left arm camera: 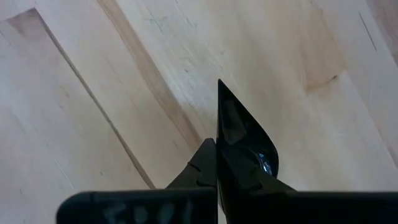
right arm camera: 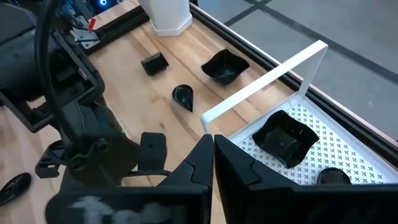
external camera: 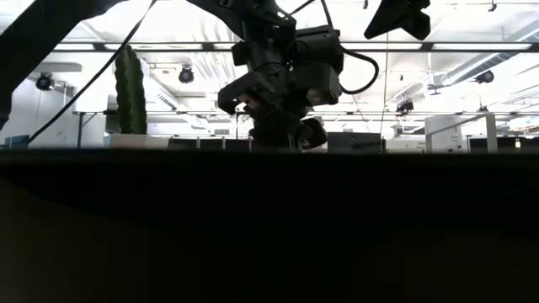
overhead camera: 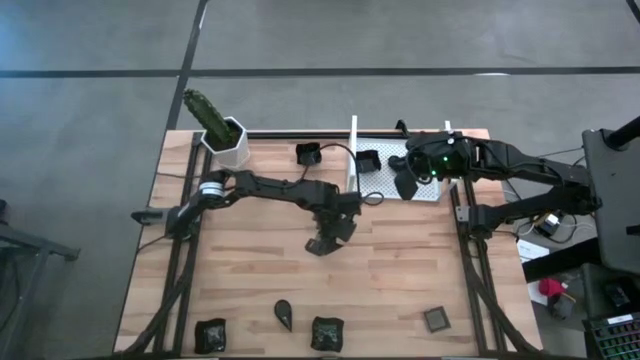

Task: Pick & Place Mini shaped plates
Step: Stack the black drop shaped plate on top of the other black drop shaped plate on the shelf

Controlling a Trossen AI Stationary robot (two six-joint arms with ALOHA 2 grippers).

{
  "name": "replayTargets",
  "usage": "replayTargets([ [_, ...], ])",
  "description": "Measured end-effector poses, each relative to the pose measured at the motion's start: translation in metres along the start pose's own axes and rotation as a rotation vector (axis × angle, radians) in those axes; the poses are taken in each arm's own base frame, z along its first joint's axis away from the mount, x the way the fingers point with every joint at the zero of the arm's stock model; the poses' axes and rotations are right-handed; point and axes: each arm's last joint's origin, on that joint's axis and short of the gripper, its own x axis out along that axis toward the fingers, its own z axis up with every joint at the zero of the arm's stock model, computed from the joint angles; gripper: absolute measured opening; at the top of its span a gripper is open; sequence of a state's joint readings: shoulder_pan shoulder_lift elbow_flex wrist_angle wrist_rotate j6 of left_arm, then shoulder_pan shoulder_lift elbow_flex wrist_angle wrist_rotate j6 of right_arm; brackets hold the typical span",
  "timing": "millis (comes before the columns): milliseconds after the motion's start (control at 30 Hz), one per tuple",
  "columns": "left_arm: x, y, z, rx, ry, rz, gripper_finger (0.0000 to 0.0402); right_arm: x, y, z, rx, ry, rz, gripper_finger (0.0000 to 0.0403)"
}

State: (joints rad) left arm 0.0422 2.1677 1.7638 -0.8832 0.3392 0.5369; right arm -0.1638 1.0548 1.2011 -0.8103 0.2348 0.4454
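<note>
My left gripper (overhead camera: pixel 322 243) (left arm camera: pixel 216 146) is over the middle of the wooden table, shut on a dark glossy teardrop mini plate (left arm camera: pixel 239 134). My right gripper (overhead camera: pixel 405 187) (right arm camera: pixel 213 142) hangs shut, holding nothing, above the white perforated tray (overhead camera: pixel 428 192) at the far right. A square mini plate (overhead camera: pixel 368 160) (right arm camera: pixel 283 140) lies in the tray. More mini plates lie flat along the near edge (overhead camera: pixel 210 333) (overhead camera: pixel 284 314) (overhead camera: pixel 327 332) (overhead camera: pixel 435 319), and one (overhead camera: pixel 308 153) sits by the far edge. My left gripper pinches the teardrop plate's rounded end (left arm camera: pixel 252 165) between its two fingers. The fingers slant steeply down from above. The plate stands on edge in the hold, its pointed tip (left arm camera: pixel 219 84) reaching out past the fingertips. Whether it touches the table, I cannot tell.
A white hexagonal pot with a green cactus (overhead camera: pixel 225 140) stands at the far left corner. The tray's upright white wall (overhead camera: pixel 352 150) (right arm camera: pixel 267 81) divides it from the wood. In the right wrist view, further small plates (right arm camera: pixel 224 65) (right arm camera: pixel 181 96) lie between pot and tray.
</note>
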Motion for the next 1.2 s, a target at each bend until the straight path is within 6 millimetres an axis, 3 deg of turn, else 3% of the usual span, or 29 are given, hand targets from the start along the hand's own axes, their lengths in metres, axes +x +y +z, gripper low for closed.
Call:
replayTargets([
  [633,0.014,0.0,-0.009,-0.031,-0.002,-0.001,0.0002,0.0,0.0,0.0,0.0,0.0,-0.001,0.0012],
  [1200,0.014,0.003,-0.006,-0.027,-0.017,0.046,0.0044,0.0,0.0,0.0,0.001,-0.001,-0.001,0.0012],
])
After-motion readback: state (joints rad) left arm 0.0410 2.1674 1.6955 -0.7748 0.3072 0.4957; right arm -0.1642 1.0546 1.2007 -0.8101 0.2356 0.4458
